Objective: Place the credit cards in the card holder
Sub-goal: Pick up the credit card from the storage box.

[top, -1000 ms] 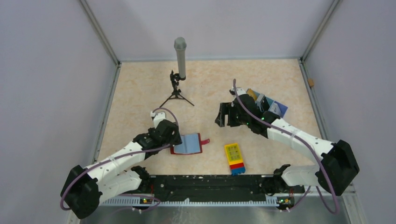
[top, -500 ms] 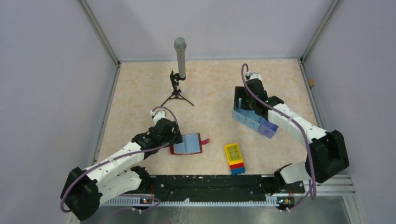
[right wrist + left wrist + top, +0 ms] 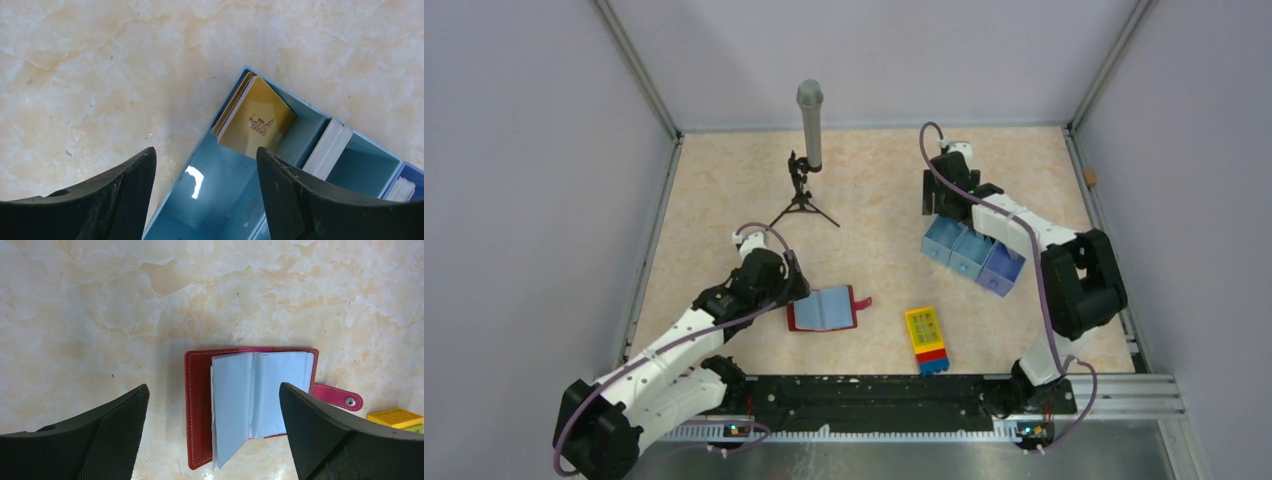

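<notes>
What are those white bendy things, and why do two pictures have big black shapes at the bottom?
The white bendy things are two robot arms, seen from a camera above. Each arm ends in a gripper, like two fingers, with a camera beside it. The black shapes are those fingers. The left gripper hangs open over a red card holder lying open on the table. The right gripper hangs open over a blue tray with a gold card leaning inside. Neither holds anything. A microphone on a stand and a yellow, red and blue block are on the table.

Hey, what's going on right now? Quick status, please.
Left gripper open over open card holder; right gripper open over gold card in blue tray. Nothing blocking.
</notes>
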